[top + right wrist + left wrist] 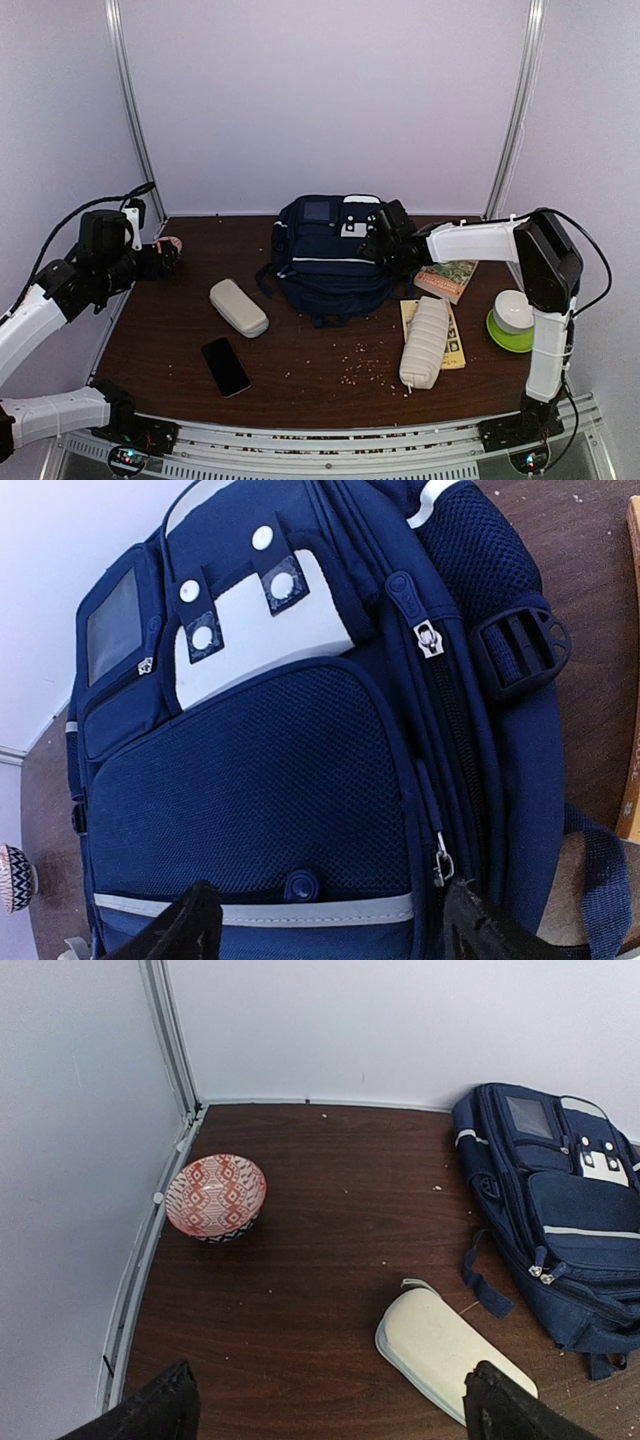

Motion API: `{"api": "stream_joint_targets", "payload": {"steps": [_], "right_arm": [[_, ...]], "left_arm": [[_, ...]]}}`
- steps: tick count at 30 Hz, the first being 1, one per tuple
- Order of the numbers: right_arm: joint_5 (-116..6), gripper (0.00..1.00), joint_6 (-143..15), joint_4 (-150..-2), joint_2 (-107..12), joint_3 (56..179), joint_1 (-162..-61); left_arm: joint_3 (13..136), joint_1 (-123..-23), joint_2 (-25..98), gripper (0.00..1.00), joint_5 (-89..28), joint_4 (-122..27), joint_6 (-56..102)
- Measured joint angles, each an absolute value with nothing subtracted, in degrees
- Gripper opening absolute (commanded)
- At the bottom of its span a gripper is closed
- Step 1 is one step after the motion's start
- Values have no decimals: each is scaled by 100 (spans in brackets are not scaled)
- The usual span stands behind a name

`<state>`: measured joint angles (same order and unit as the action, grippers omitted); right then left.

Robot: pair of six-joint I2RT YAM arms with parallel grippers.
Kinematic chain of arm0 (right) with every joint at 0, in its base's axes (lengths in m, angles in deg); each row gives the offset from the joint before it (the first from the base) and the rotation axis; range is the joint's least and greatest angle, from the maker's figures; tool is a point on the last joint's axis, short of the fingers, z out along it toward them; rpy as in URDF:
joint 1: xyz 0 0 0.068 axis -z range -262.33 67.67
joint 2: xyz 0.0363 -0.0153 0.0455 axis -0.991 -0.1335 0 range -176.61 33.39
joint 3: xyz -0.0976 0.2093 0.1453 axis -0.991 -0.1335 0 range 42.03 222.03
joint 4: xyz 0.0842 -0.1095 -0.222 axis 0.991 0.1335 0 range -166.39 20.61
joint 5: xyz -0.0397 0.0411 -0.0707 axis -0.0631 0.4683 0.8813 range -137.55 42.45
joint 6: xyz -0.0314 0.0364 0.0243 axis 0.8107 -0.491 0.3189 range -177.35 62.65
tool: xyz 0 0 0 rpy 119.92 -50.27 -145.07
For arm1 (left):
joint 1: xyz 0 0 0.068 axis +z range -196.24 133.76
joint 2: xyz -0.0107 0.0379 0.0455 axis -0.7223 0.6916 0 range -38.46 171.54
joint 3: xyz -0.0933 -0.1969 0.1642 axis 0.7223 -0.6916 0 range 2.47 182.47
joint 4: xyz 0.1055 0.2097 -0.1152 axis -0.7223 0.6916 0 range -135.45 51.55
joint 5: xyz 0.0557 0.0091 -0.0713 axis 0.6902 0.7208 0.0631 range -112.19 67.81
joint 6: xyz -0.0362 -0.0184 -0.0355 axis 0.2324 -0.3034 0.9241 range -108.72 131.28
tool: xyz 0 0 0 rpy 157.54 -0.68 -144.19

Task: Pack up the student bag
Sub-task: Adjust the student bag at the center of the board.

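The student bag (325, 262), a navy backpack with thin white stripes and white patches, lies zipped shut at the back middle of the table. My right gripper (380, 245) is open and hovers just above its right side. In the right wrist view (325, 925) the jaws span the mesh front pocket (270, 780), and a zipper pull (443, 865) hangs by the right finger. My left gripper (165, 257) is open and empty, raised at the far left. In the left wrist view (330, 1405) the bag (560, 1210) lies to the right.
A beige glasses case (238, 307) (445, 1345) lies left of the bag, a black phone (225, 366) in front. A beige pencil pouch (425, 342) rests on a yellow book (457, 345). Another book (447, 280), a green plate with a white bowl (512, 320) and a red patterned bowl (215, 1195) stand around. Crumbs dot the table.
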<state>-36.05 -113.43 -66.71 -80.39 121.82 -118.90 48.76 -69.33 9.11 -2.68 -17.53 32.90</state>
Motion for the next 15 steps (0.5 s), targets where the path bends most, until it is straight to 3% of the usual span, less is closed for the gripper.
{"api": "stream_joint_targets", "payload": {"steps": [3, 9, 15], "right_arm": [[-3607, 77, -11395, -6558, -8139, 12261, -11864], [-3688, 66, -11487, -6501, -8334, 12267, -11845], [-3900, 45, -11489, -6453, -8504, 12416, -11834]], "left_arm": [[4878, -6933, 940, 94, -270, -1744, 3290], [4878, -6933, 977, 94, -270, -1744, 3290], [4878, -6933, 1064, 94, -270, -1742, 3288]]}}
